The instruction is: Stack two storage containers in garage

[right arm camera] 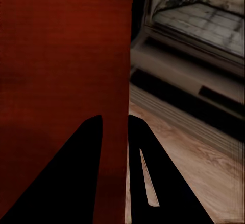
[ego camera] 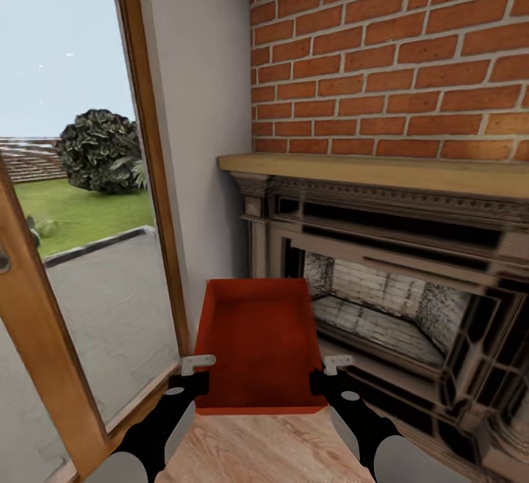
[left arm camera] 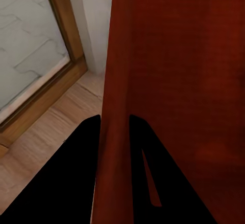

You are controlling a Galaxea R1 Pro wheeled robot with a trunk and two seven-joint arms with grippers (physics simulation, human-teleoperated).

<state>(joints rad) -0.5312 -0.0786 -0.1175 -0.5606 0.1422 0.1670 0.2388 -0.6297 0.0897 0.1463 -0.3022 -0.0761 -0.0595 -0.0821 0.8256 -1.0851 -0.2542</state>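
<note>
One red-orange open-top storage container [ego camera: 257, 336] is in front of me in the living room, over the light wood-plank floor [ego camera: 257, 446]. My left gripper [ego camera: 192, 381] is shut on its left wall [left arm camera: 115, 81]. My right gripper [ego camera: 323, 381] is shut on its right wall [right arm camera: 115, 81]. In both wrist views the thin red wall runs between the two black fingers [left arm camera: 76, 173] [right arm camera: 76, 173]. The bin is empty inside. Whether it rests on the planks or hangs just above them, I cannot tell. The garage is out of view.
A red brick fireplace [ego camera: 397, 49] with a wooden mantel [ego camera: 382, 173] and dark surround [ego camera: 441, 365] stands close on the right. A tall glass door with a wood frame [ego camera: 150, 174] is on the left, with a pale wall strip [ego camera: 206, 137] between them.
</note>
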